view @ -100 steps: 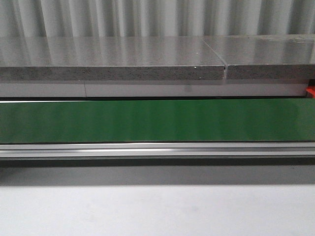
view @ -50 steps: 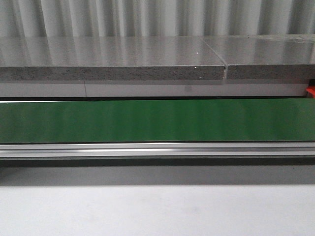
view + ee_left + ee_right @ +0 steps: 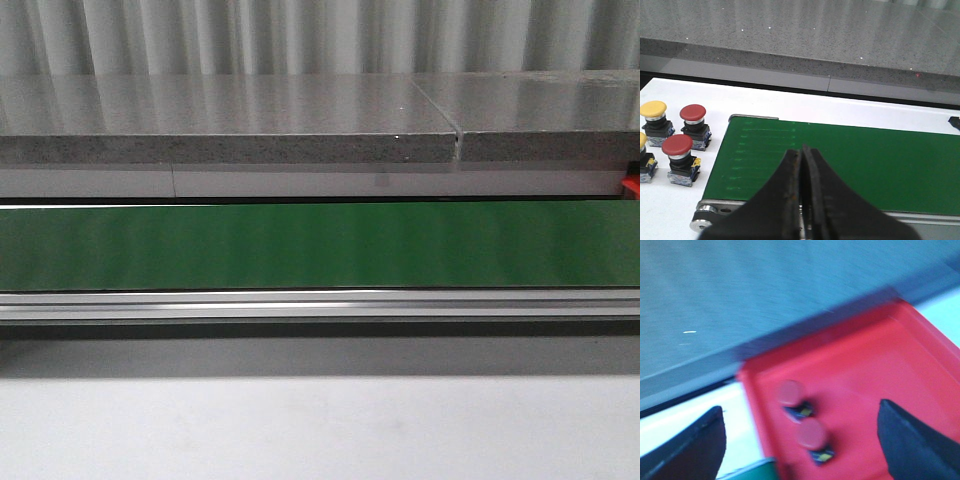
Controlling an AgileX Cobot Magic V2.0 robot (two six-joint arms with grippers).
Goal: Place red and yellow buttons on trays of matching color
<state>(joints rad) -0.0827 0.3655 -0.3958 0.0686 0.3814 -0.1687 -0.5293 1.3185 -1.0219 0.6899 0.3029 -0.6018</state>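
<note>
The green belt runs across the front view with nothing on it, and neither arm shows in that view. Take the belt as the landmark. Off one end of the belt, on the white table, stand the waiting buttons: two red buttons side by side nearest the belt end, and a yellow button just past them, farther from the belt. One more yellow cap peeks in at the picture's edge. The left gripper hangs over the near rim of the belt, its two dark fingers pressed together with nothing between them. Off the other end of the belt sits the red tray, and two red buttons already rest inside it, close to the tray's wall on the belt side. The right gripper hovers above that tray with its fingers spread wide and nothing in them; the picture is blurry, so it looks to be moving. No yellow tray is seen. My guess is that a red button has just been dropped off and more are left to fetch. Next, the left gripper would need to open up, go to one of the waiting buttons beside the belt end, and pinch it by its body so it stays upright.
</note>
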